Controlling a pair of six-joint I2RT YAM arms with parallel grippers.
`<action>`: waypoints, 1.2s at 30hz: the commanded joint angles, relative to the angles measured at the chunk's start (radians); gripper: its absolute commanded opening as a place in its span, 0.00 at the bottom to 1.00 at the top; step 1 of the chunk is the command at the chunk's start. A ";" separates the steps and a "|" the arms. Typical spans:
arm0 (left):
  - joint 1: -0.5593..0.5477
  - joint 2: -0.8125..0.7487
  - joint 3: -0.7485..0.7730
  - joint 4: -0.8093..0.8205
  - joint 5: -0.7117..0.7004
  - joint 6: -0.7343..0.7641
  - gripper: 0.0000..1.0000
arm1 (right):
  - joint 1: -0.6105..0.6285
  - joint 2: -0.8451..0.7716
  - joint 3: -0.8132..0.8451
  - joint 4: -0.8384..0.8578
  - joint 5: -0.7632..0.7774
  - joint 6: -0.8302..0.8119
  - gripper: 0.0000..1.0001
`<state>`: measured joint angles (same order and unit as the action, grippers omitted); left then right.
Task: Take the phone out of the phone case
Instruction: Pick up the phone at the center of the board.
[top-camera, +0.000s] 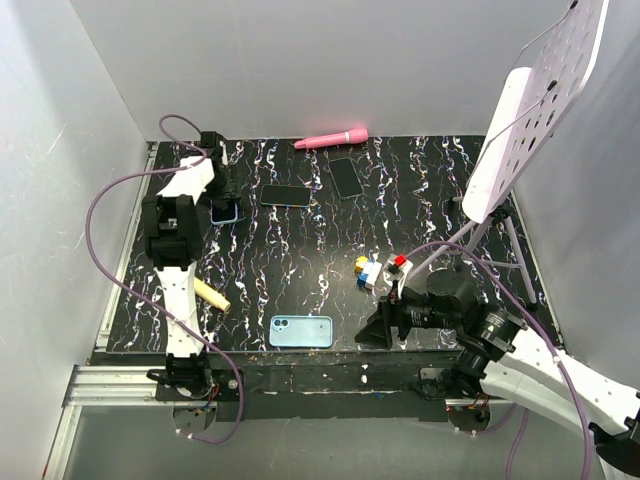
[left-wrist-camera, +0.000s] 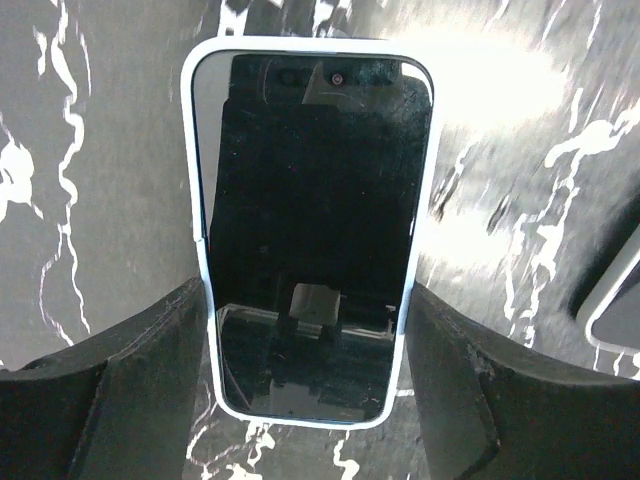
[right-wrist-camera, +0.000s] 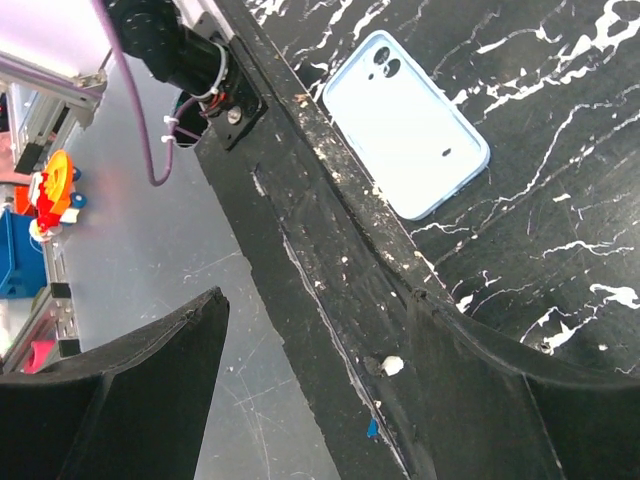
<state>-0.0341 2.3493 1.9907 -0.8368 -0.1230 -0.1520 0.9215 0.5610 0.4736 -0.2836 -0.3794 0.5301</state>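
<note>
A phone (left-wrist-camera: 312, 200) with a dark screen lies face up in a white-rimmed phone case (left-wrist-camera: 196, 150) on the black marbled table. My left gripper (left-wrist-camera: 305, 290) straddles its near end, and both fingers (left-wrist-camera: 150, 370) press against the case's long sides. From above, that gripper (top-camera: 222, 185) is at the far left, with the cased phone (top-camera: 226, 211) under it. My right gripper (right-wrist-camera: 318, 300) hangs open over the table's near edge with nothing between its fingers.
A phone in a light blue case (top-camera: 301, 331) lies camera side up near the front edge (right-wrist-camera: 405, 122). Two bare phones (top-camera: 286, 195) (top-camera: 346, 177) lie at the back, by a pink stick (top-camera: 331, 139). Toy bricks (top-camera: 378, 270) lie mid-table, and a beige cylinder lies at the left. A perforated white stand (top-camera: 530, 110) rises at right.
</note>
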 joint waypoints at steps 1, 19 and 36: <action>0.071 -0.177 -0.195 -0.013 0.077 -0.049 0.00 | 0.005 0.052 0.030 0.035 0.046 0.025 0.78; -0.193 -1.185 -1.277 0.666 0.390 -1.047 0.00 | 0.028 0.448 0.166 0.231 0.277 0.038 0.77; -0.682 -1.256 -1.346 0.745 0.154 -1.492 0.00 | 0.137 0.571 0.246 0.400 0.548 0.083 0.70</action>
<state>-0.6453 1.0763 0.5900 -0.1486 0.1036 -1.5826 1.0546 1.1378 0.6918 0.0555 0.0799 0.5884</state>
